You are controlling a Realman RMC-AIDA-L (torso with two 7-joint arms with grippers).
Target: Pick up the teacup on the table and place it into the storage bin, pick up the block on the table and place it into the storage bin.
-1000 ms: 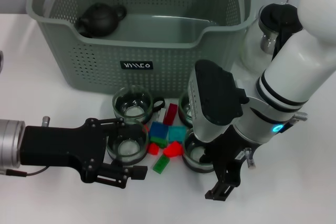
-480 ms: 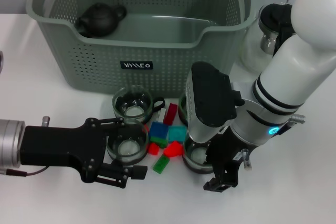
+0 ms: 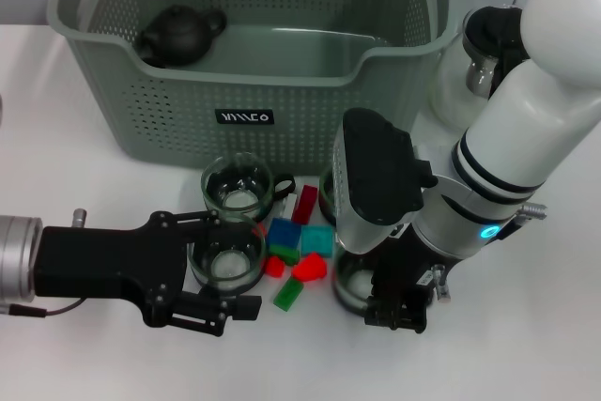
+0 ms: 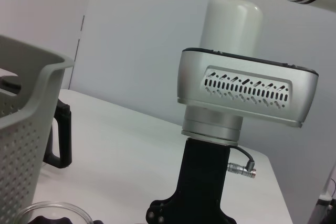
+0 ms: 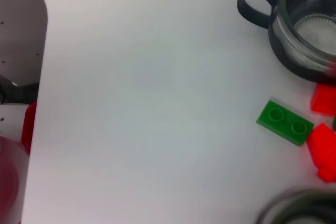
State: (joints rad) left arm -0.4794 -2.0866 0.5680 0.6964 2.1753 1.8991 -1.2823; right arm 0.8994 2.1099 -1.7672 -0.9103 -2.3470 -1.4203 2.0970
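Several glass teacups stand in front of the storage bin (image 3: 113, 72). One teacup (image 3: 225, 260) sits below the fingers of my left gripper (image 3: 246, 265), which is open. Another teacup (image 3: 349, 284) is partly hidden by my right gripper (image 3: 394, 312), which is low beside it. Two more teacups (image 3: 239, 187) (image 3: 331, 196) stand nearer the bin. Blocks lie between the cups: red (image 3: 305, 204), blue (image 3: 282, 230), teal (image 3: 317, 238), red (image 3: 310, 269) and green (image 3: 288, 295). The right wrist view shows a teacup (image 5: 307, 30) and a green block (image 5: 286, 121).
A dark teapot (image 3: 178, 35) lies inside the bin at its left end. A glass pot (image 3: 470, 72) with a black lid stands at the right of the bin, behind my right arm. The white table (image 3: 113, 363) runs along the front.
My right gripper has started closing on the front right teacup. The left arm, the other cups and the blocks have not moved.
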